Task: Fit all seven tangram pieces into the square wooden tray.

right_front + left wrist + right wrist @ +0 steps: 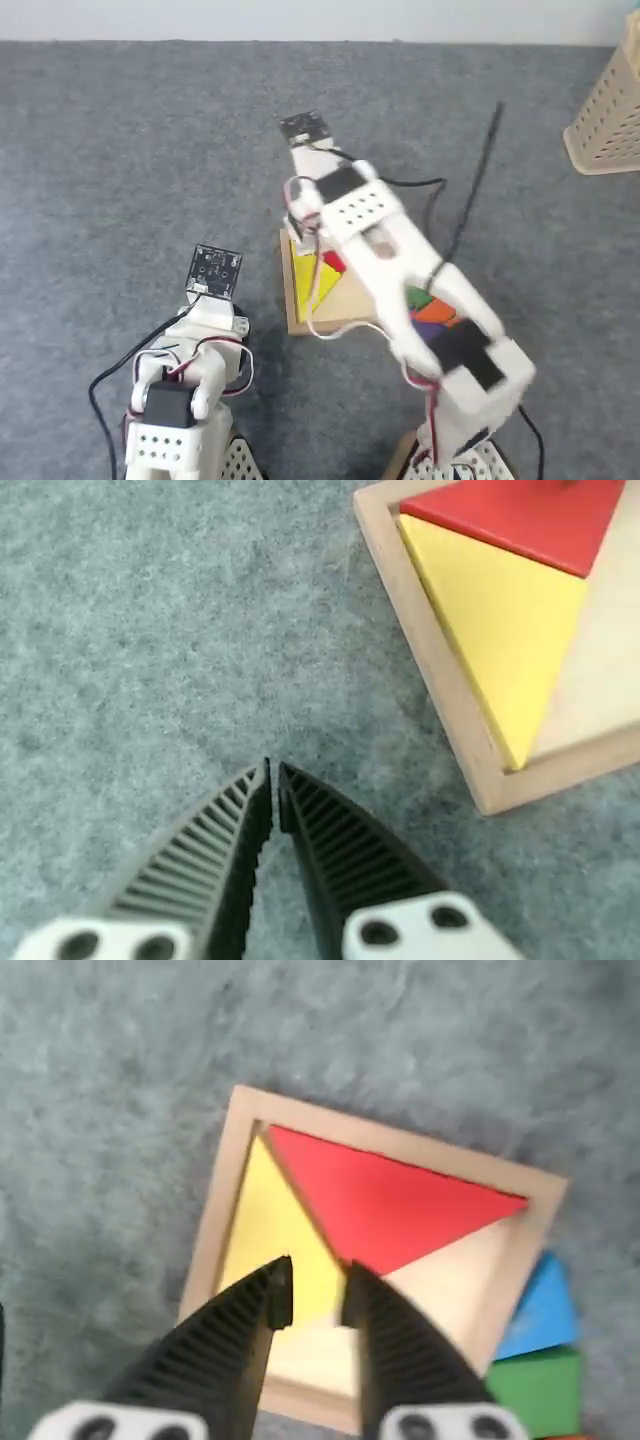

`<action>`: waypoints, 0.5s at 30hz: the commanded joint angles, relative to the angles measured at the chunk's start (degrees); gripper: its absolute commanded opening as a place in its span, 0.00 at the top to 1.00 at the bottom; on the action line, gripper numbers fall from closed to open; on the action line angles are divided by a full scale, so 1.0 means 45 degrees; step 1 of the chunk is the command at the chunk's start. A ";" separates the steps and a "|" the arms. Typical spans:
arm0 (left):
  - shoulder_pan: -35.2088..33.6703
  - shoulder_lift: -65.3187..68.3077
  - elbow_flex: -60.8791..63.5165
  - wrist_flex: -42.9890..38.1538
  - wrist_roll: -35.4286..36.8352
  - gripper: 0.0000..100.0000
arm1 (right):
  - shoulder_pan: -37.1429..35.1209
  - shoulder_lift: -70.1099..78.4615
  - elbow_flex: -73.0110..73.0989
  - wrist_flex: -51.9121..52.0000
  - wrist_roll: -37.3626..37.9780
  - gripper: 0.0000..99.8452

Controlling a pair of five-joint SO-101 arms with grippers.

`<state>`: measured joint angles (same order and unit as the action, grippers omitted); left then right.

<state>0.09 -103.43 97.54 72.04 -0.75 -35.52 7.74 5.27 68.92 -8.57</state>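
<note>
— Where's the square wooden tray [212,1210]?
— On the grey carpeted worktop [150,630]. A large red triangle [380,1210] and a large yellow triangle [265,1230] lie flat inside it, edge to edge. A flat blue piece [540,1310] and a flat green piece [545,1390] lie just outside one wall.
— And the tools?
— The right tool [315,1280] hangs above the yellow triangle, jaws slightly parted, empty. The left tool [272,770] is over bare worktop near a tray corner, jaws together on nothing.
</note>
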 commanded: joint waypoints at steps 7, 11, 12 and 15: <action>-0.0078 -0.0254 -0.0225 0.0078 0.0078 0.99 | 0.1631 -0.4894 0.5158 -0.1827 0.2598 0.97; -0.0078 -0.0254 -0.0225 0.0078 0.0078 0.99 | 0.3389 -0.5050 0.4864 0.0342 0.3106 0.87; -0.0078 -0.0254 -0.0225 0.0078 0.0078 0.99 | 0.3878 -0.4991 0.4825 0.0694 0.3419 0.86; -0.0078 -0.0254 -0.0225 0.0078 0.0078 0.99 | 0.5148 -0.4835 0.4923 0.1319 0.4161 0.85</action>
<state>0.09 -103.43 97.54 72.04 -0.75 -17.41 -11.52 28.31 71.82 6.81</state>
